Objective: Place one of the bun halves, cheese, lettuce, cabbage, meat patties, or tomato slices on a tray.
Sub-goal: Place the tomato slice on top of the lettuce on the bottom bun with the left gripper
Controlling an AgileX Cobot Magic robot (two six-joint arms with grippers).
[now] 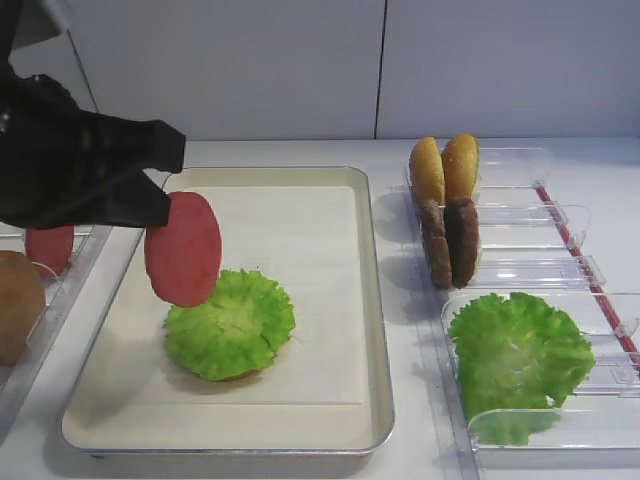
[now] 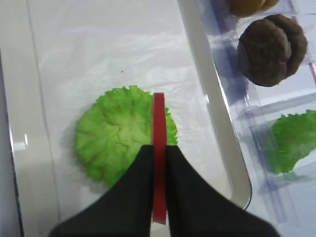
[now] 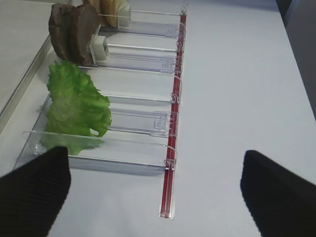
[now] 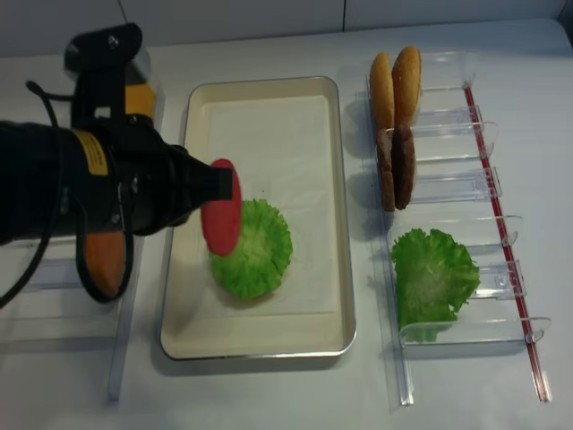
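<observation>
My left gripper (image 2: 159, 149) is shut on a pinkish-red tomato slice (image 1: 183, 248), held on edge above the left part of the cream tray (image 1: 378, 330). The slice hangs just over the left edge of a frilly lettuce round (image 1: 230, 325) that lies on a bun half on the tray's paper liner. In the left wrist view the slice (image 2: 159, 118) shows edge-on between the black fingers, over the lettuce (image 2: 113, 136). My right gripper (image 3: 153, 197) is open over bare table, next to the clear bins. Cheese is partly in view behind my left arm.
Clear bins on the right hold two bun halves (image 1: 445, 168), two meat patties (image 1: 450, 240) and a lettuce round (image 1: 515, 350). A bin on the left holds another tomato slice (image 1: 50, 245) and a bun half (image 1: 15, 305). A red strip (image 3: 170, 163) edges the right bins.
</observation>
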